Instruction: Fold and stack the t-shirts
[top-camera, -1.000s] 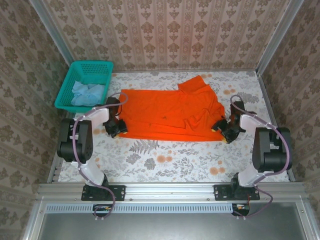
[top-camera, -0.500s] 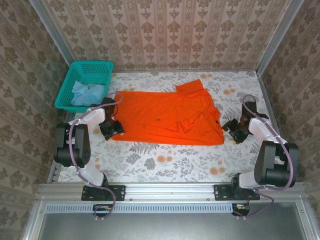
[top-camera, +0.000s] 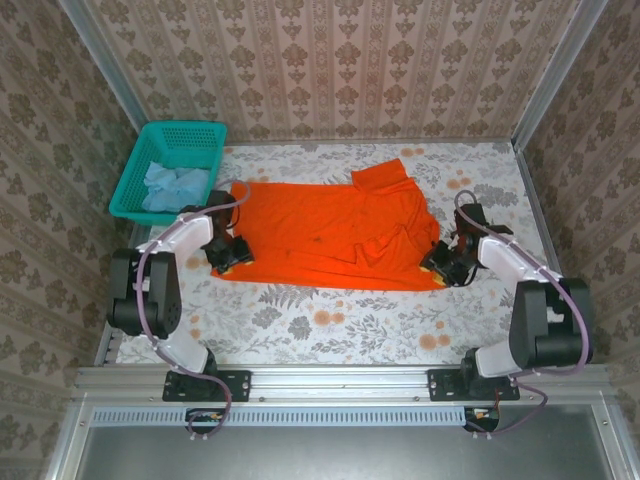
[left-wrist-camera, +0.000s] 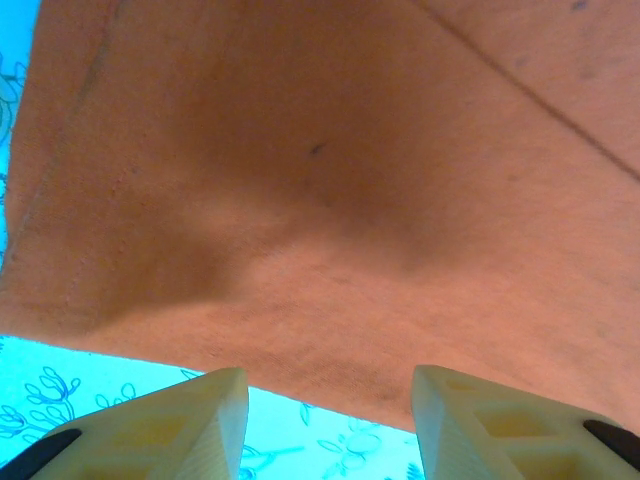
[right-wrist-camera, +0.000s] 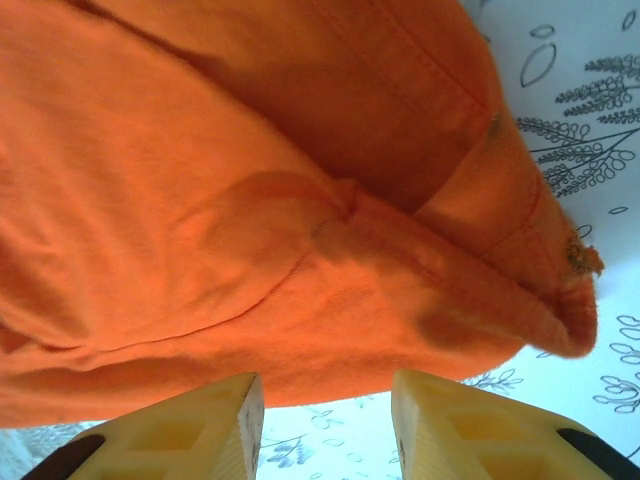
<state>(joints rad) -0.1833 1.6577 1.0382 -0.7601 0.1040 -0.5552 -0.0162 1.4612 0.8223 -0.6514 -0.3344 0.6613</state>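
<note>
The orange t-shirt lies spread across the middle of the table, with a sleeve folded up at its far right. My left gripper sits at the shirt's near left corner. In the left wrist view its jaws stand open just short of the orange hem, with bare table between them. My right gripper is at the shirt's near right corner. Its jaws are open too, right before the bunched orange edge. The light-blue t-shirt lies crumpled in the basket.
The teal mesh basket stands at the far left corner. Floral tablecloth shows in front of the shirt. Metal rails and papered walls close in the table on the left, right and back.
My right gripper swung out to the right, away from the shirt, then came back to its near right corner with narrower jaws. The left gripper shifted slightly at the left corner.
</note>
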